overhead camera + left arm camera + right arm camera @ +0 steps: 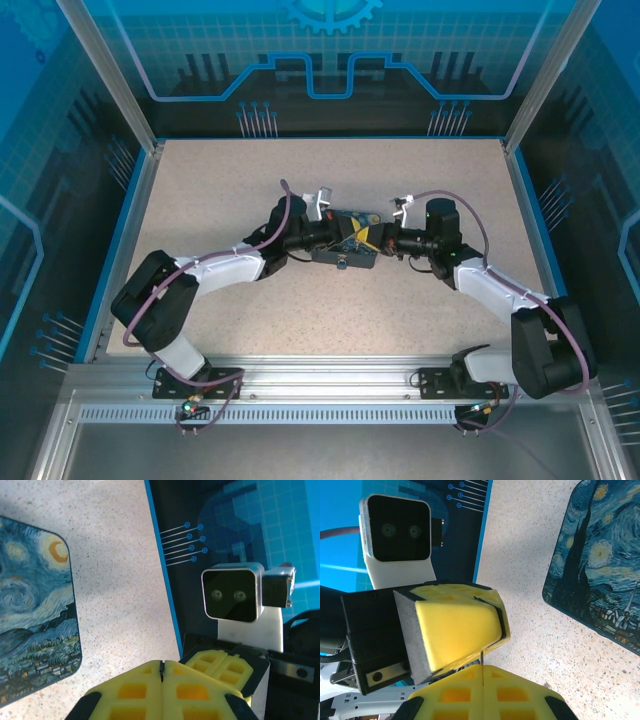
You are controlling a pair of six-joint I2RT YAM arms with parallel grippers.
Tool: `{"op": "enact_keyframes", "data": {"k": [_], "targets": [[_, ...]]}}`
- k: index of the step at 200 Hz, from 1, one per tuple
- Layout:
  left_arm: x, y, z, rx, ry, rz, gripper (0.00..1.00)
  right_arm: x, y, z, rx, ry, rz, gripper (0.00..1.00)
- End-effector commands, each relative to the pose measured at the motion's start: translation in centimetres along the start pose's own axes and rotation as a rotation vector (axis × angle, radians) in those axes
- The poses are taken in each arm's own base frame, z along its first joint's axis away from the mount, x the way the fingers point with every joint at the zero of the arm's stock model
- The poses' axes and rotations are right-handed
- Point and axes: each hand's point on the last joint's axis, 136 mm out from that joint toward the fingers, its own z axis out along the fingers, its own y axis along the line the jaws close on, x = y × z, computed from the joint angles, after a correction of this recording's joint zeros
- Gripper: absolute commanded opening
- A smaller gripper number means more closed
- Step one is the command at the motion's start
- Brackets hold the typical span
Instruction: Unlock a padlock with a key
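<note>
The speckled table (200,200) lies bare on every side of the Starry-Night-printed box (345,245), which sits mid-table, well apart from the blue rim (128,215) and the clear blue walls (330,60) beyond it. Both arms reach in toward the box. The left arm (215,272) bends in from the box's left and the right arm (490,290) from its right, purple cables (265,240) looping over them.

The two grippers meet above the box's right half. There the left gripper (352,238) and right gripper (378,241) cover much of the lid. Each wrist view has the box cut off at the frame edge, with open tabletop between it and the rim.

The left gripper's yellow pads (130,692) are pressed together with only a hairline seam. What they pinch, if anything, cannot be told. The right gripper's pads (515,697) are likewise closed tight, just below the left gripper's finger.

A small dark body with a pale spot, apparently the padlock (342,263), sits at the box's near edge, too small to read closely. What may be the key (482,659), a thin dark sliver, stands at the right gripper's seam.
</note>
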Motion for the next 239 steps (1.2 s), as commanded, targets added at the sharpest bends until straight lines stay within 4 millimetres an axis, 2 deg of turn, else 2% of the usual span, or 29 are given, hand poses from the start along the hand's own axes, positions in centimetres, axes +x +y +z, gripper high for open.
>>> {"op": "enact_keyframes", "data": {"k": [1,9,26,35,58,64,91,112,123,141,162,176,196,225,239], "targets": [[0.2,0.7,0.0,0.002,0.002,-0.010,0.00,-0.4,1.6,-0.1,-0.030,0.004,-0.036,0.02],[0.0,0.9,-0.1,-0.003,-0.017,-0.024,0.00,-0.7,1.4,-0.5,-0.019,-0.013,-0.023,0.14],[-0.5,1.3,-0.6,0.000,-0.065,-0.070,0.00,-1.1,1.1,-1.5,0.004,-0.060,-0.012,0.53],[-0.7,1.5,-0.8,0.004,-0.093,-0.097,0.00,-1.0,0.8,-1.9,0.024,-0.074,0.002,0.68],[-1.5,1.6,-1.4,0.014,-0.163,-0.159,0.00,-1.1,0.2,-2.8,0.080,-0.121,0.022,0.96],[-1.6,1.6,-1.5,0.017,-0.178,-0.170,0.00,-1.1,-0.2,-3.1,0.113,-0.136,0.030,0.99],[-2.5,1.5,-2.4,0.018,-0.256,-0.201,0.00,-1.6,-2.8,-4.6,0.309,-0.224,0.044,1.00],[-3.1,1.1,-3.1,0.013,-0.321,-0.206,0.00,-2.3,-4.3,-5.2,0.307,-0.338,0.127,1.00],[-3.4,0.8,-3.4,0.020,-0.353,-0.208,0.00,-2.7,-4.3,-5.2,0.282,-0.368,0.124,1.00],[-3.6,0.6,-3.8,0.028,-0.403,-0.231,0.00,-2.9,-3.4,-4.4,0.257,-0.325,0.090,1.00],[-3.6,0.4,-4.0,0.042,-0.462,-0.263,0.00,-3.5,-1.1,-3.1,0.108,-0.314,0.059,0.98],[-3.6,0.4,-4.1,0.052,-0.498,-0.288,0.00,-3.8,0.0,-2.5,0.035,-0.324,0.046,0.93],[-3.5,0.1,-4.2,0.067,-0.539,-0.313,0.00,-3.9,1.4,-1.7,-0.022,-0.317,0.027,0.80],[-3.6,-0.4,-4.4,0.091,-0.588,-0.327,0.00,-3.5,2.7,0.0,-0.059,-0.287,0.013,0.52],[-3.6,-0.6,-4.4,0.101,-0.602,-0.332,0.00,-3.3,2.9,0.7,-0.063,-0.275,0.013,0.46]]}}
